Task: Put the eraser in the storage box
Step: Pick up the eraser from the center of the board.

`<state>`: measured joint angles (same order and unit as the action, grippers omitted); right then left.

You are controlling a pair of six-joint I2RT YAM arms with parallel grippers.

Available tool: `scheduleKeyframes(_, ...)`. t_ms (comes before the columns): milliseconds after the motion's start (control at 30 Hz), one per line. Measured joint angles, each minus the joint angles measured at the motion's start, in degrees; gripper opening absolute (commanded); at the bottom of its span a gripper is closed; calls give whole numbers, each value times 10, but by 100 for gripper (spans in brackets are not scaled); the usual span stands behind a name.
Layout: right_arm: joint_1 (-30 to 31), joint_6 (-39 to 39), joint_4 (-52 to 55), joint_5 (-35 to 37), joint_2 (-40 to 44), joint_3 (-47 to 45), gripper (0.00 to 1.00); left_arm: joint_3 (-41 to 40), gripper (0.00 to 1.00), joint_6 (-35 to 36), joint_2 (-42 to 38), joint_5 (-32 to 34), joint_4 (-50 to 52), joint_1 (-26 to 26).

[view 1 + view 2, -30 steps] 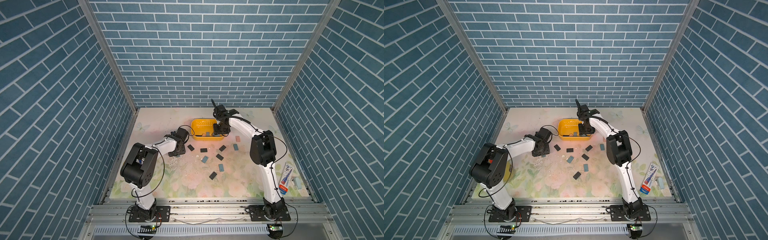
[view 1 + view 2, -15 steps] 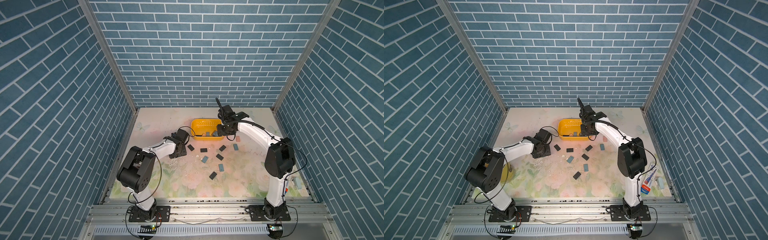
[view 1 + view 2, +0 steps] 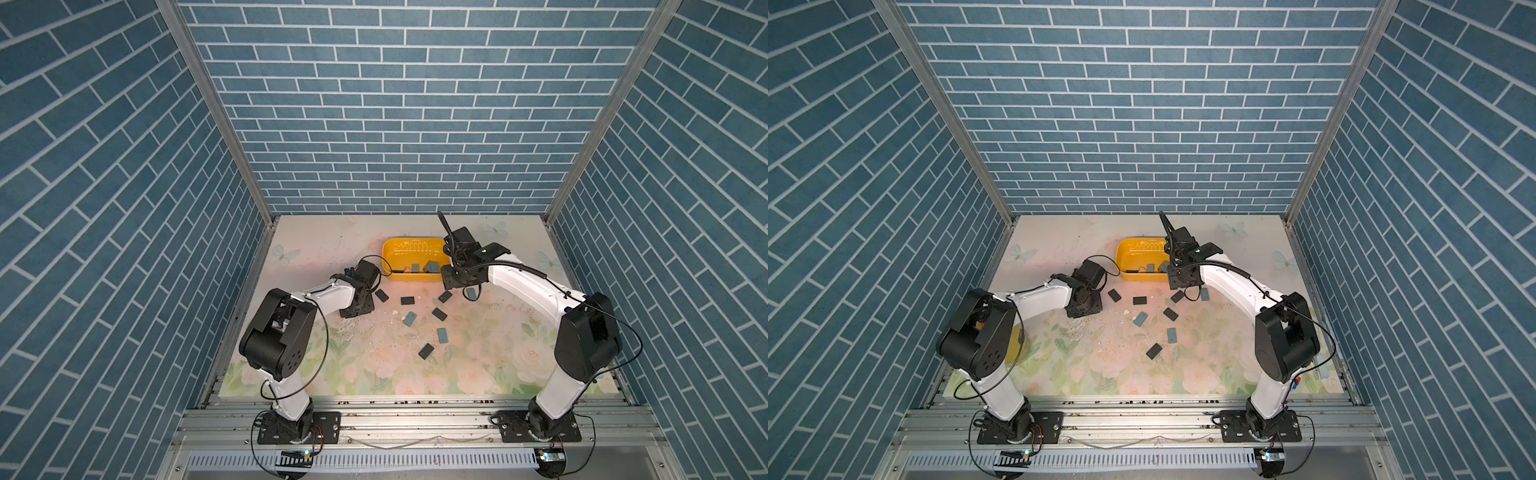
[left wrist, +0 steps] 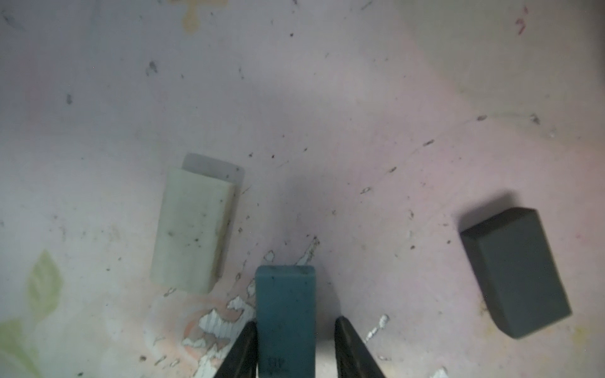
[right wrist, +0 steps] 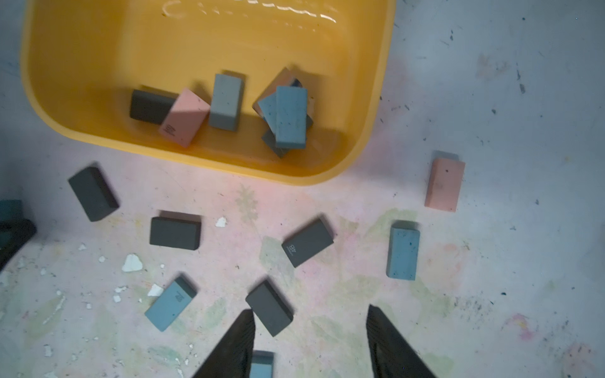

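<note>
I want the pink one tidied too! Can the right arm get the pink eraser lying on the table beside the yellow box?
Probably yes. The pink eraser lies flat alone just outside the storage box, nothing on it, and the right gripper hangs open and empty close by.

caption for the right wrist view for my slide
Open right gripper hovering over loose erasers beside the storage box, which already holds several.
</note>
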<state>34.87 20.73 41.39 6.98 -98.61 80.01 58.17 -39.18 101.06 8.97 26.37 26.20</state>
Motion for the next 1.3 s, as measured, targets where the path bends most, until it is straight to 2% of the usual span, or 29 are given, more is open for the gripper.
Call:
scheduleKeyframes(300,-6,10,-15,39,17,-83,58,13,28,1,11,12,-1,2)
scheduleKeyframes(700,-73,50,-47,47,26,-151,57,40,24,2,10,15,44,38)
scheduleKeyframes(833,-79,56,-63,46,26,-156,56,54,24,4,1,17,63,42)
scheduleKeyframes(1300,-85,63,-128,35,-23,-156,48,177,24,13,-12,22,117,58)
